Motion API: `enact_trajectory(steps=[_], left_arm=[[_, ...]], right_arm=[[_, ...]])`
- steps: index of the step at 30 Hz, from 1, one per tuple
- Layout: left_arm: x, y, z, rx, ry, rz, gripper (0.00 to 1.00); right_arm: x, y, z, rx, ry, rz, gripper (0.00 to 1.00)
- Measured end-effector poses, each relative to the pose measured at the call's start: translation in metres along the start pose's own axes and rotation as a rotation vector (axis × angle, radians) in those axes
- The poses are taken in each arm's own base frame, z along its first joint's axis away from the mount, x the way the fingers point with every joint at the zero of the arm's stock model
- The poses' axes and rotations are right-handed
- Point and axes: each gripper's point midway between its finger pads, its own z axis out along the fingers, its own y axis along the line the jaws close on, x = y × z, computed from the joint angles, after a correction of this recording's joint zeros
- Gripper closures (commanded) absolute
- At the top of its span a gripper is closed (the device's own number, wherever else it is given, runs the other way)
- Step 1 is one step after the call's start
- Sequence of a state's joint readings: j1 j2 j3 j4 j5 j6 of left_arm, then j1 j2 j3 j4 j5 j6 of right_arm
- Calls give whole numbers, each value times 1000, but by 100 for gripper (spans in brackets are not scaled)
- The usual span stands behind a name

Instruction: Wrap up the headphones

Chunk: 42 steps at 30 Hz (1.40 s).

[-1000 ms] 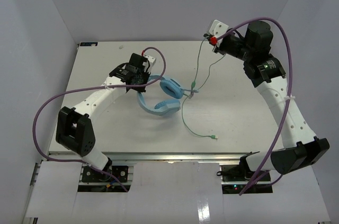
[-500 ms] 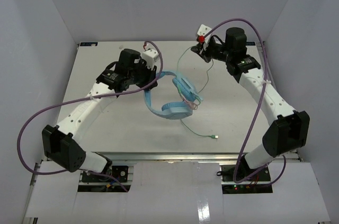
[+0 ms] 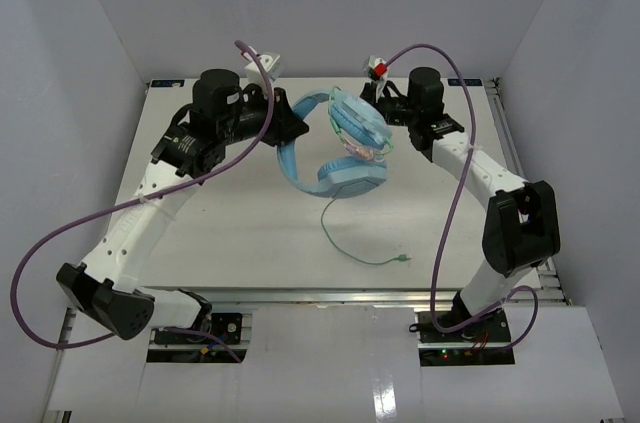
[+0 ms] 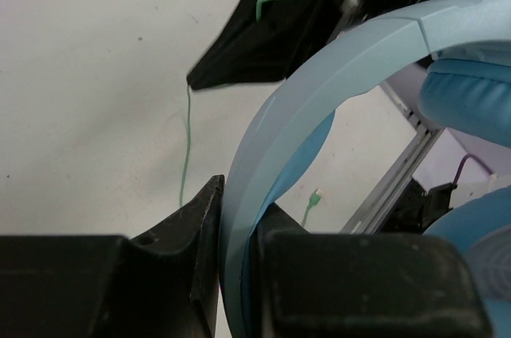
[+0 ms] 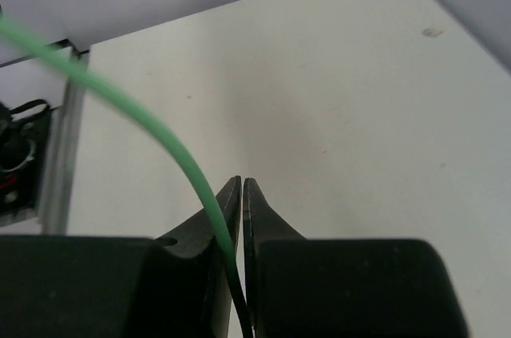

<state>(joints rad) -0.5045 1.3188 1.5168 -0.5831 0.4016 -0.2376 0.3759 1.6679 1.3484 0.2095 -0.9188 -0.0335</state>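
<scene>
**Headphones held aloft by the headband, cable trailing**

The headphones (image 3: 355, 125) hang over the middle of the tabletop (image 3: 220, 223), apparently lifted clear of it. The left gripper (image 4: 238, 198) is clamped tight on the headband (image 4: 335, 66). The right gripper (image 5: 242, 184) is just starting to open beside the thin green cable (image 5: 120, 101), whose slack trails down to the plug (image 3: 401, 261) on the tabletop. The set looks light. The stiff, smooth headband is the sound hold, though it may pivot. The padded earcups (image 3: 352, 175) would squash. The limp cable probably slips easily, so gentle tension suits it.
</scene>
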Motion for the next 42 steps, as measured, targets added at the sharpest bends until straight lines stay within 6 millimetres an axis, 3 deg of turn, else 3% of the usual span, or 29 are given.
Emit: enact_trajectory(steps=[4,6,8,11,14,18,22,26,32,36,42], left_arm=[[-35,-8,-7,-16,-90,-57,100],[-50,-12,-10,-16,-133,-80,100],[-65,-14,-10,-20,-168,-102,100],[-78,-15,-7,-22,-194,-133,100],[-88,-15,-1,-23,-206,-163,100],[-93,-9,3,-50,-219,-197,100],[-103,2,-3,-132,-260,-208,100],[-125,8,-15,-191,-330,-206,100],[-166,11,-29,-230,-446,-206,100],[-180,31,-33,-292,-488,-215,100],[-189,92,-47,-453,-531,-245,100]], right_arm=[[27,23,10,-128,-32,199,81],[38,33,15,-174,-32,290,71],[39,47,19,-221,-39,348,64],[25,66,24,-288,-84,361,56],[9,86,29,-354,-128,360,56],[4,107,39,-426,-147,389,54],[20,132,47,-471,-122,476,52],[41,158,52,-505,-66,589,51],[43,197,62,-571,-29,665,51],[47,232,60,-625,-4,660,52],[51,290,39,-730,-7,515,56]])
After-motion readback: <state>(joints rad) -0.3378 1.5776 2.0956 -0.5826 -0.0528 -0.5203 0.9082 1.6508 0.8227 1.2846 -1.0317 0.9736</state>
